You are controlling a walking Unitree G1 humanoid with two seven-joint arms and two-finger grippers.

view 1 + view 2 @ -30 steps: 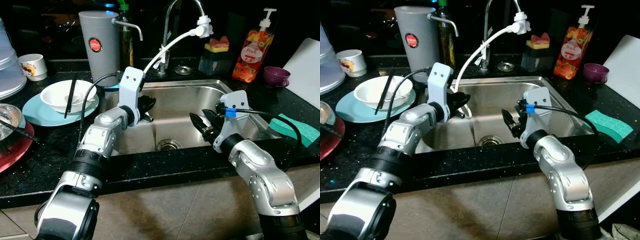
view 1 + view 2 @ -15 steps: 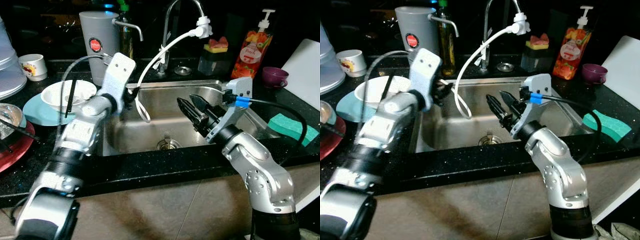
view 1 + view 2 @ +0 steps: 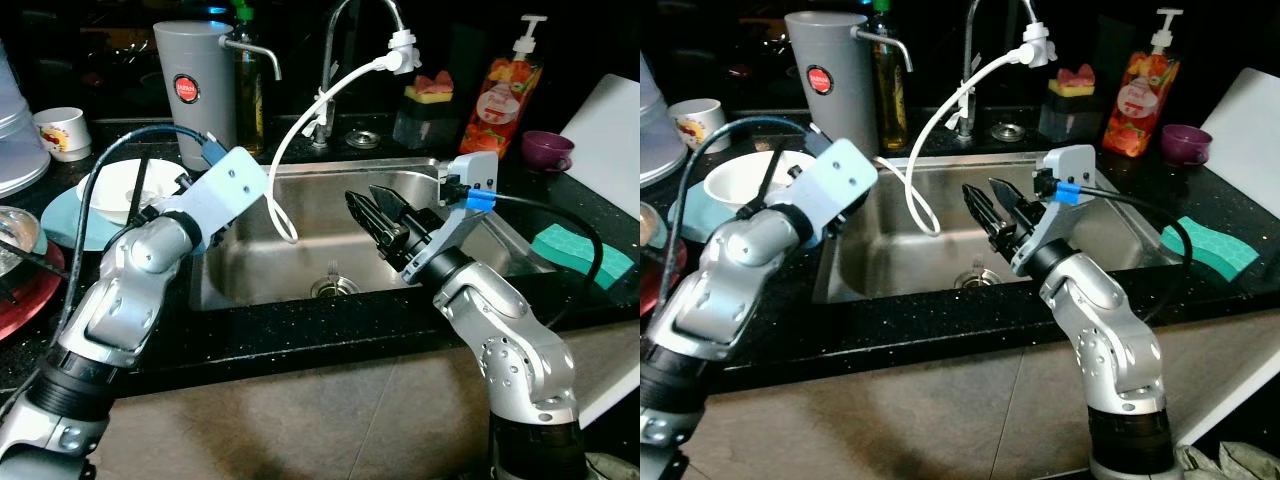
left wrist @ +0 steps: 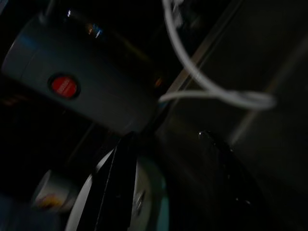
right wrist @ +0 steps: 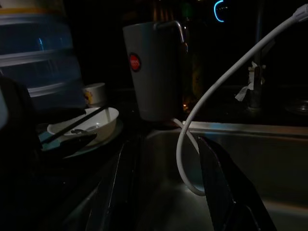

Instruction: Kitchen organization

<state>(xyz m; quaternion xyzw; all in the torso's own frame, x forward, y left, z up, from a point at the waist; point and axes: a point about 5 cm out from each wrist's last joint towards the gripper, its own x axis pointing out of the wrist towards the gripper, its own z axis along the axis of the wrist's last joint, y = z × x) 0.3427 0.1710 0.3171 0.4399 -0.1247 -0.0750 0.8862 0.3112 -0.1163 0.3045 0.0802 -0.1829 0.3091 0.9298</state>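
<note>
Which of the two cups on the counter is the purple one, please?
The purple cup stands at the far right, beside the orange soap dispenser. The other, a white printed cup, sits at the far left behind the white bowl.

My head cameras are looking down at the sink (image 3: 330,215), while both wrist cameras are facing the grey canister (image 5: 151,72).

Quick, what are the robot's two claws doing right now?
Left gripper: over the left edge of the sink, fingers cannot be told.
Right gripper: over the sink, fingers open, empty.
</note>
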